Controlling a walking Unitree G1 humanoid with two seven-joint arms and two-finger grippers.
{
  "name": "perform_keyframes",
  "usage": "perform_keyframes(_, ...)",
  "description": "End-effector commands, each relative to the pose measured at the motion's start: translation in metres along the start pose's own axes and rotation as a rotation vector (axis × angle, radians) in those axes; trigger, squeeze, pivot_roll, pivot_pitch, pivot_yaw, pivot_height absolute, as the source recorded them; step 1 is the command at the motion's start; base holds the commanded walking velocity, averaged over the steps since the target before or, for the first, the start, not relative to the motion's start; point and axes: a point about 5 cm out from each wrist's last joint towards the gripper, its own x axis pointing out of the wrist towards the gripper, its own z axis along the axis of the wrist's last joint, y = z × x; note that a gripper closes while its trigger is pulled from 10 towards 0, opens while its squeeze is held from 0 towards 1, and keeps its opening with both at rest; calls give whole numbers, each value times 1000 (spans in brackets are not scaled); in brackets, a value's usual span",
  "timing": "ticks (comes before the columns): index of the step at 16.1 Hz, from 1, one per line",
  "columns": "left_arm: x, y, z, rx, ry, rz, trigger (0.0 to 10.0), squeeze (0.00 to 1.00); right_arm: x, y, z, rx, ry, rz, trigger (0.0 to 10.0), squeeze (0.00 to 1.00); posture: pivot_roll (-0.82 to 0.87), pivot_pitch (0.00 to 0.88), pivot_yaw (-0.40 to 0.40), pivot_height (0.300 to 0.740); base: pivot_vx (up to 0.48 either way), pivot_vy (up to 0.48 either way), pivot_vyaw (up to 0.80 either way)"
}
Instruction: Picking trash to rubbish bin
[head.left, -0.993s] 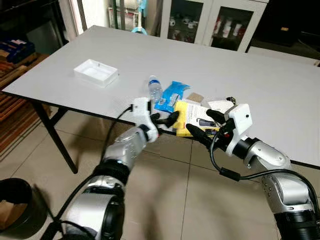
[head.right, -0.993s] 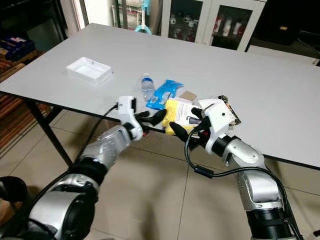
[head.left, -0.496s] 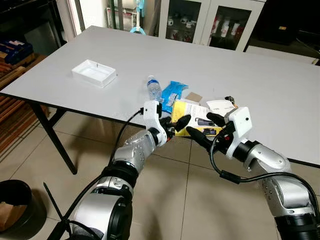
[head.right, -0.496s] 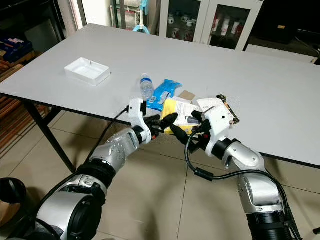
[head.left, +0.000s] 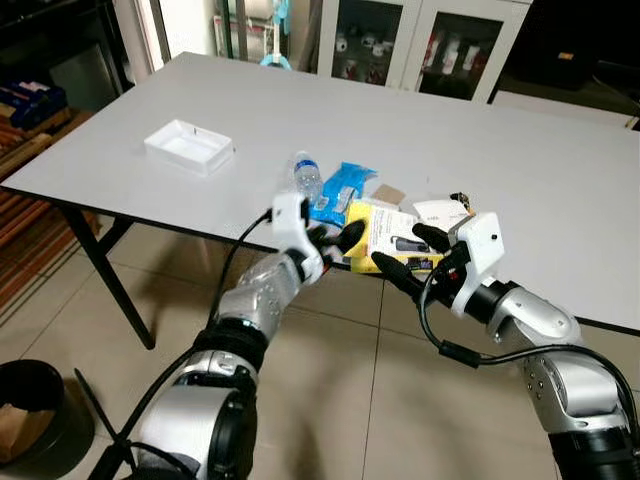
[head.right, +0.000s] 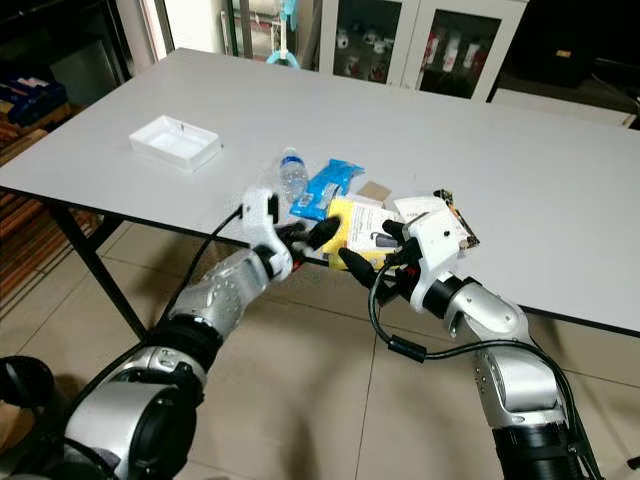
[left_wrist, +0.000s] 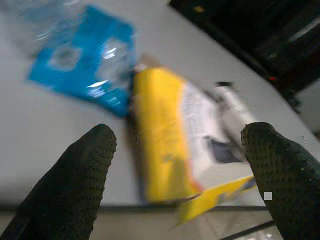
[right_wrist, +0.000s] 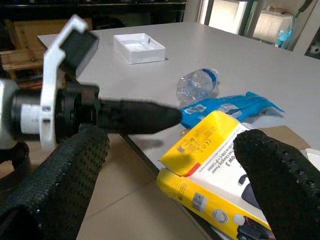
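Left eye view: shallow white square tray (head.left: 190, 146) holding nothing, flat yellow-and-white cardboard box (head.left: 388, 238) overhanging grey table edge (head.left: 130, 215) lengthwise, left gripper (head.left: 335, 236) and right gripper (head.left: 412, 251) both spread beside it.

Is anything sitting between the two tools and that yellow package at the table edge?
Nothing visible. The left tool and right tool both hang open at the table edge with the yellow package between them; the blue wrapper and bottle lie behind it.
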Motion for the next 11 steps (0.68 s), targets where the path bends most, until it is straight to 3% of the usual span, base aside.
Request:
perform_keyframes(1, 2, 1, 3, 4, -7, 39, 10000, 0, -1, 2, 2, 1, -1, 7, 10000, 0, -76, 27, -52, 740, 0, 0, 0)
perform_keyframes(5, 0, 12, 3, -36, -8, 118, 10000, 0, -7, 5, 0, 6, 12, 8, 10000, 0, -93, 40, -58, 740, 0, 0, 0)
perform_keyframes(11, 5, 1, -5, -57, 17, 78, 10000, 0, -18, 15, -2, 22, 33, 15, 10000, 0, -142, 108, -55, 740, 0, 0, 0)
